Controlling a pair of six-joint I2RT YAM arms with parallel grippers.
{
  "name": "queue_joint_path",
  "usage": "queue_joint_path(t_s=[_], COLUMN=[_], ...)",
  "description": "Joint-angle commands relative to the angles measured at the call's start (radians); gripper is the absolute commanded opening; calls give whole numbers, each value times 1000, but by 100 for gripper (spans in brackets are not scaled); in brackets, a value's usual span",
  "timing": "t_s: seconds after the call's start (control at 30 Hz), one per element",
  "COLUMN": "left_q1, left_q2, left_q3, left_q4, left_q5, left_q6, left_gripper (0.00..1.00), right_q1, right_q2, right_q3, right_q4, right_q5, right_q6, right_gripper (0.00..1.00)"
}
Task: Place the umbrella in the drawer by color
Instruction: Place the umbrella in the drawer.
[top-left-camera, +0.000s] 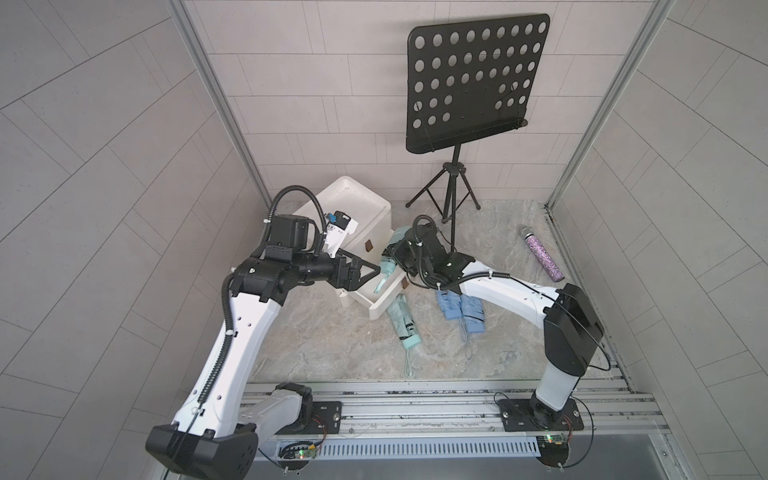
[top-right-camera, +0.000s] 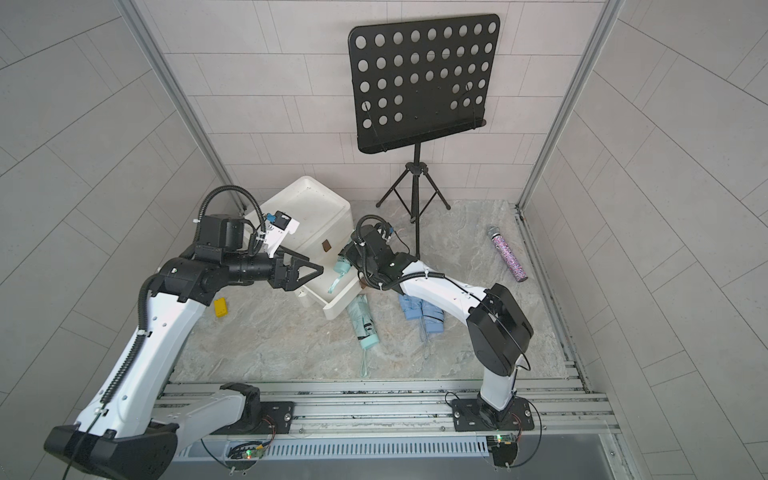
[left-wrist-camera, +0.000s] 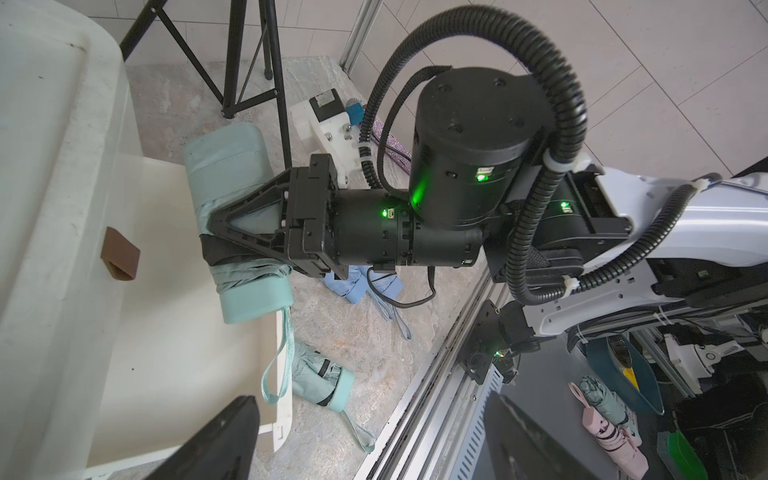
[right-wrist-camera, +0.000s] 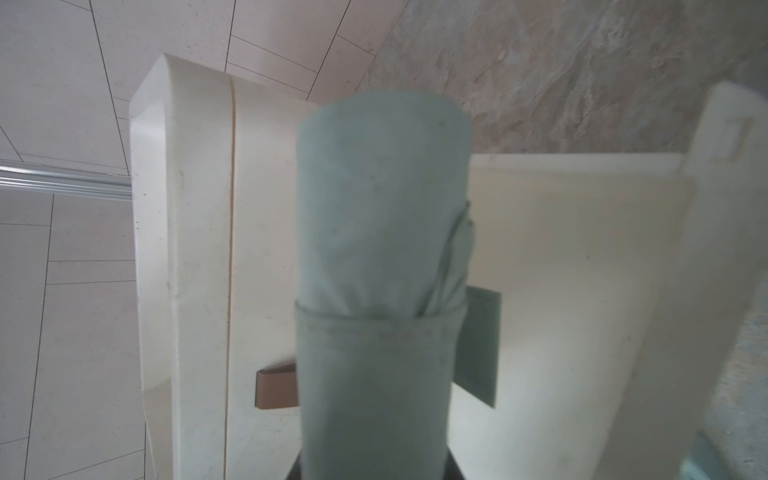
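1. Closest to the lens is the left arm, reaching in over the table. Its left pincer has its jaws spread wide and holds nothing. It is poised near the open drawer and the held umbrella, with a gap showing between them.
2. Next comes the white drawer cabinet. The upper drawer is shut, its brown pull tab showing. The lower drawer is pulled out and looks bare inside.
3. Over that drawer's right end hangs the mint-green umbrella, folded and strapped, with the right pincer clamped across its middle.
4. Its long axis runs roughly parallel to the drawer's front wall and seems tilted. The handle end points down toward the drawer, with the wrist loop dangling near the front wall. The cap end points up and away, past the drawer's side wall.
5. To do this step well, I judge the umbrella should move toward the drawer's middle until its whole length sits between the side walls. It should then be levelled and lowered close to the floor before the jaws part. A release from here risks the cap end catching the wall. The loop should fall inside so the drawer can close.
6. Further right on the table lie a second mint umbrella, 1 end by the drawer front, and 2 light-blue umbrellas.
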Motion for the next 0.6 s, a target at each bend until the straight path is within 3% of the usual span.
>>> queue_joint_path(t_s=[0.0, 0.57], left_q1=[19, 81], left_q2=[-19, -49], left_q3=[-15, -50], left_q4=[29, 62], left_q5=[38, 113], left_q6=[-9, -39], left_gripper=[91, 86], right_q1=[10, 18], right_q2=[21, 164], right_q3=[66, 191], right_q4=[-12, -80], right_q5=[43, 50], right_q6=[47, 68], right_gripper=[21, 23])
